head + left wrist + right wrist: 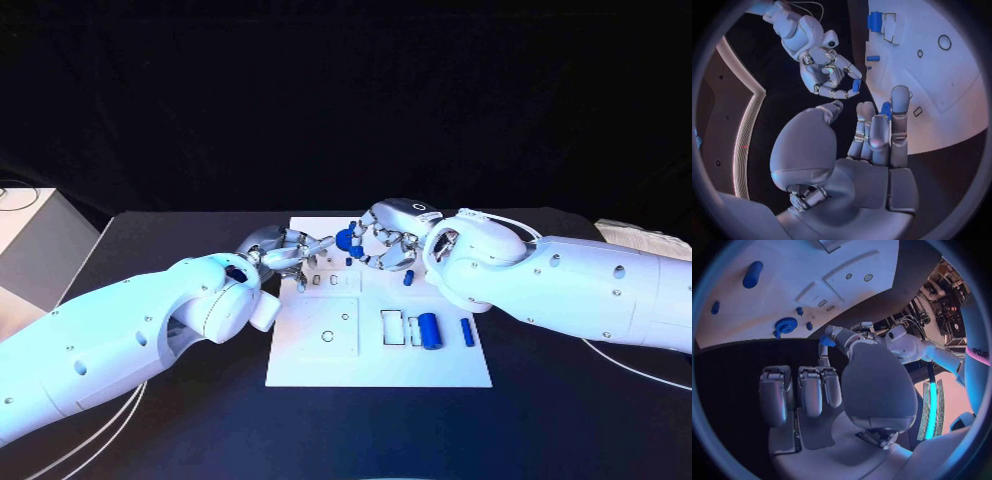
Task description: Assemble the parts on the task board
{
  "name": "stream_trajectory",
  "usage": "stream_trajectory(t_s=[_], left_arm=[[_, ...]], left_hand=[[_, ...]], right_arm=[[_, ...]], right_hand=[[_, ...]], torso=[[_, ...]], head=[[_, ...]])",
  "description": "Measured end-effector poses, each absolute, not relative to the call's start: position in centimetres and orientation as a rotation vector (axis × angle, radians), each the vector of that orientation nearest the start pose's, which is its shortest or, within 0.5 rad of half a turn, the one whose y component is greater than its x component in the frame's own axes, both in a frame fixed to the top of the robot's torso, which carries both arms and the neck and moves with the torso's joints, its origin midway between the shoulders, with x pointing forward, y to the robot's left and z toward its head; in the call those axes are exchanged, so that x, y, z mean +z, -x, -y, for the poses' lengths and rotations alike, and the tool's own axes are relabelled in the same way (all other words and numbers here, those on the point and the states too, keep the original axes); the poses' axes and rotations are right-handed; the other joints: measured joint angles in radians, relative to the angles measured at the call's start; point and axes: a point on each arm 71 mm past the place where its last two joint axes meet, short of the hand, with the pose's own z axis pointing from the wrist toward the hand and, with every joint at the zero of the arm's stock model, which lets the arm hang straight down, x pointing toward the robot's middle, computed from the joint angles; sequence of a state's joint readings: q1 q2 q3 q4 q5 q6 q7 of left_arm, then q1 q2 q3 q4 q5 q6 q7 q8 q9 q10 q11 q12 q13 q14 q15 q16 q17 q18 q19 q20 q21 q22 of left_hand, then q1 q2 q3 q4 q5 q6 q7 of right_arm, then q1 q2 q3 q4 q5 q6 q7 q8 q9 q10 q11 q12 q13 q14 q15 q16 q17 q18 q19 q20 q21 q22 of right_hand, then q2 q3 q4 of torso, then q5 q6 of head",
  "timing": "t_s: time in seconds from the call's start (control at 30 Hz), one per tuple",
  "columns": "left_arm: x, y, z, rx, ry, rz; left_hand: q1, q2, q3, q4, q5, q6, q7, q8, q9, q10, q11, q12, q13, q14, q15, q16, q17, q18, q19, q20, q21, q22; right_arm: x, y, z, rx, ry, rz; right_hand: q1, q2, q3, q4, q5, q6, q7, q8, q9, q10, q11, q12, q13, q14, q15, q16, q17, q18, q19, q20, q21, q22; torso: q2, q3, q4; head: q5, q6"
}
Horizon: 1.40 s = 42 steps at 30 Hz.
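The board (378,365) lies in the middle of the table (173,230), with both hands over its far end: the left hand (286,252) at the far left corner, the right hand (387,238) just right of it. A cylinder (427,328) lies on the board's near right part, a pin (467,331) just right of it, and a gear (786,325) near the far edge.

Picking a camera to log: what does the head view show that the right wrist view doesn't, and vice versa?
Head view adds the task board's near edge and the whole right arm. Right wrist view adds a close view of the right hand's fingers. Both share the blue cylinder, the left hand, and the right hand pinching a small blue part.
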<state>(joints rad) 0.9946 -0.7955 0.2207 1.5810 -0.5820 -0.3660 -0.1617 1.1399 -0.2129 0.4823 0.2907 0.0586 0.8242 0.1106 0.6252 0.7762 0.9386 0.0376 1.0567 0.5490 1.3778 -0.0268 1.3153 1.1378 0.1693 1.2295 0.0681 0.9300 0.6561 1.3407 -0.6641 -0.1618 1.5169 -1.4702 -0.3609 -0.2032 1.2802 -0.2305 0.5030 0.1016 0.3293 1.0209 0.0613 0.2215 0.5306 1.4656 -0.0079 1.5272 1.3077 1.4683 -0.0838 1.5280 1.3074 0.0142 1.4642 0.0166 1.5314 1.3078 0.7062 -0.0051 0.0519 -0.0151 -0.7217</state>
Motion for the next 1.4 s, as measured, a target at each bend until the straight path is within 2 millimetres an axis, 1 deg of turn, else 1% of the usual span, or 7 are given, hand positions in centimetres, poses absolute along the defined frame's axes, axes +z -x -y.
stream_trajectory(t_s=[0.23,0.37,0.43,0.47,0.77,0.97,1.4], left_arm=[[-20.4,-47.5,-17.3,-1.088,0.904,-1.844],[-20.5,-47.6,-17.1,-1.064,0.892,-1.863],[-20.6,-47.6,-17.0,-1.054,0.886,-1.87],[-20.6,-47.6,-17.0,-1.05,0.883,-1.873],[-20.8,-47.7,-16.8,-1.029,0.866,-1.892],[-20.8,-47.7,-16.6,-1.028,0.857,-1.901],[-20.8,-47.7,-16.5,-1.03,0.85,-1.91]], left_hand=[[-0.003,-0.003,-0.033,-0.008,0.0,0.008,-0.008,0.031,-0.005,0.009,-0.009,0.011,-0.001,0.014,-0.007,0.017,0.025,0.0,0.011,-0.003,0.03,0.038],[0.025,0.001,-0.047,-0.008,0.0,0.012,-0.013,0.052,-0.009,0.018,-0.018,0.024,-0.001,0.032,-0.012,0.04,0.055,0.0,0.033,-0.011,0.066,0.085],[0.027,0.002,-0.055,-0.005,0.0,0.016,-0.016,0.061,-0.011,0.025,-0.018,0.027,-0.001,0.04,-0.018,0.052,0.072,-0.016,0.042,-0.013,0.086,0.111],[0.03,-0.001,-0.058,-0.004,0.0,0.016,-0.016,0.065,-0.012,0.027,-0.02,0.032,-0.001,0.043,-0.018,0.055,0.077,-0.016,0.045,-0.016,0.093,0.119],[0.03,-0.001,-0.074,0.0,0.0,0.02,-0.02,0.072,-0.017,0.029,-0.022,0.032,-0.001,0.048,-0.019,0.06,0.089,-0.016,0.05,-0.014,0.107,0.139],[0.022,0.002,-0.109,0.001,0.0,0.016,-0.023,0.084,-0.025,0.029,-0.022,0.035,-0.001,0.048,-0.019,0.064,0.095,-0.016,0.052,-0.016,0.118,0.152],[0.009,0.009,-0.12,0.002,0.0,0.016,-0.023,0.088,-0.029,0.032,-0.025,0.039,-0.001,0.052,-0.023,0.07,0.103,-0.016,0.054,-0.018,0.126,0.163]], right_arm=[[-15.6,-48.6,11.2,0.665,0.258,-1.592],[-15.6,-48.4,10.9,0.665,0.255,-1.588],[-15.6,-48.3,10.8,0.666,0.254,-1.586],[-15.6,-48.3,10.7,0.666,0.254,-1.586],[-15.6,-48.2,10.2,0.667,0.258,-1.585],[-15.7,-48.2,10.0,0.666,0.261,-1.584],[-15.7,-48.1,9.9,0.664,0.269,-1.582]], right_hand=[[-0.004,-0.004,-0.003,0.003,0.0,-0.001,0.001,-0.002,0.008,0.0,0.0,0.0,0.0,0.0,0.0,0.0,0.0,0.0,0.0,0.0,0.0,0.0],[-0.004,-0.004,-0.003,0.003,0.0,-0.001,0.001,-0.003,0.009,0.0,0.0,0.0,0.0,0.0,0.0,0.0,0.0,0.0,0.0,0.0,0.0,0.0],[-0.004,-0.004,-0.001,0.004,0.0,-0.001,0.001,-0.005,0.009,0.0,0.0,0.0,0.0,-0.004,0.004,0.0,0.0,0.0,0.0,0.0,0.0,0.0],[-0.004,-0.004,0.0,0.005,0.0,-0.001,0.001,-0.005,0.009,0.001,0.0,0.0,0.0,-0.004,0.004,0.0,0.0,0.0,0.0,0.0,0.0,0.0],[-0.004,-0.004,-0.003,0.008,0.0,-0.003,0.004,-0.001,0.009,0.003,0.003,0.0,0.0,-0.004,0.004,0.0,0.0,0.0,0.0,0.0,0.0,0.0],[-0.004,-0.004,-0.003,0.008,0.0,-0.004,0.005,-0.001,0.009,0.003,0.003,0.0,0.0,-0.004,0.004,-0.004,0.0,0.0,0.0,0.0,0.0,0.0],[-0.008,-0.002,-0.003,0.008,-0.001,-0.003,0.005,-0.001,0.009,0.003,0.003,0.0,0.0,-0.004,0.003,-0.004,0.0,0.0,0.0,0.0,0.0,0.0]], torso=[[0.002,0.001,-0.0004],[0.002,0.001,-0.0002],[0.003,0.001,-0.0002],[0.003,0.001,-0.0001],[0.003,0.0004,0.0006],[0.004,-0.0002,0.0011],[0.005,-0.0002,0.0013]], head=[[-0.003,0.0],[-0.005,-0.001],[-0.006,-0.001],[-0.006,-0.001],[-0.007,0.0],[-0.008,0.0],[-0.013,0.0]])
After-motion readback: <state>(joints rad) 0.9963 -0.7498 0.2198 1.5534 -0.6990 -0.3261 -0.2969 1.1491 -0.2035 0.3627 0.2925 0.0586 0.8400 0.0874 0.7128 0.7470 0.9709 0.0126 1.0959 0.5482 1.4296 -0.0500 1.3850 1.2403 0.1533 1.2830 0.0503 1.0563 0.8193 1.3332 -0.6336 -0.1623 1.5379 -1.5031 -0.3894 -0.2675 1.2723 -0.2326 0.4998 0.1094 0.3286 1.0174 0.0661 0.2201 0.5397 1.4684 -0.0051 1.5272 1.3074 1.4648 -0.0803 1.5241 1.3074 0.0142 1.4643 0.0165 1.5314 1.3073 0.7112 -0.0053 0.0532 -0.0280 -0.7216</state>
